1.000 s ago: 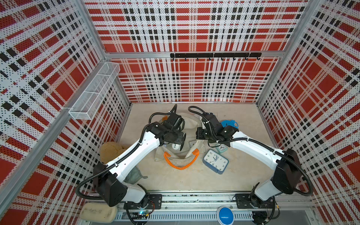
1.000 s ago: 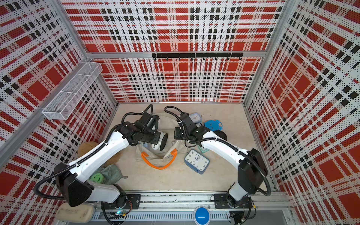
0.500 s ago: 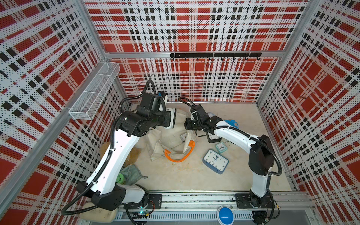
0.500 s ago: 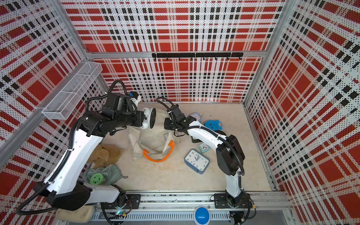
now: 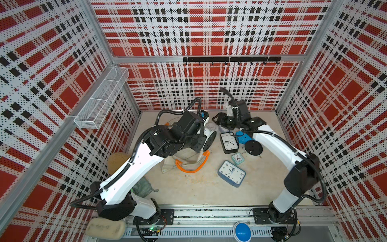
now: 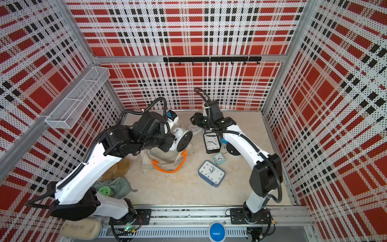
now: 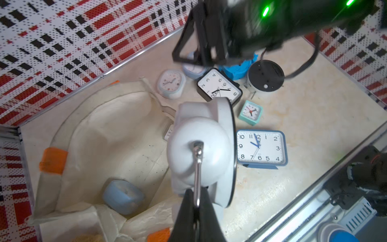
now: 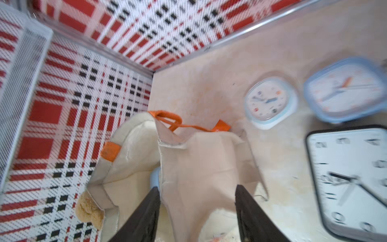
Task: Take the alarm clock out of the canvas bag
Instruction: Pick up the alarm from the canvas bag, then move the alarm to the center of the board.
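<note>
Lifted since a second ago, the white alarm clock (image 7: 201,150) hangs by its thin metal handle (image 7: 196,167) from the left pincer (image 7: 195,198), which is clamped on it, over the edge of the open canvas bag (image 7: 109,134) on the worktop (image 5: 199,188). The right pincer (image 8: 196,188) has let go of the bag; its jaws stand apart

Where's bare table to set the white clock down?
Front strip of table, between canvas bag, big blue clock and front rail: bare. Crowded: around black clock and small teal clock, between bag and right arm.
</note>
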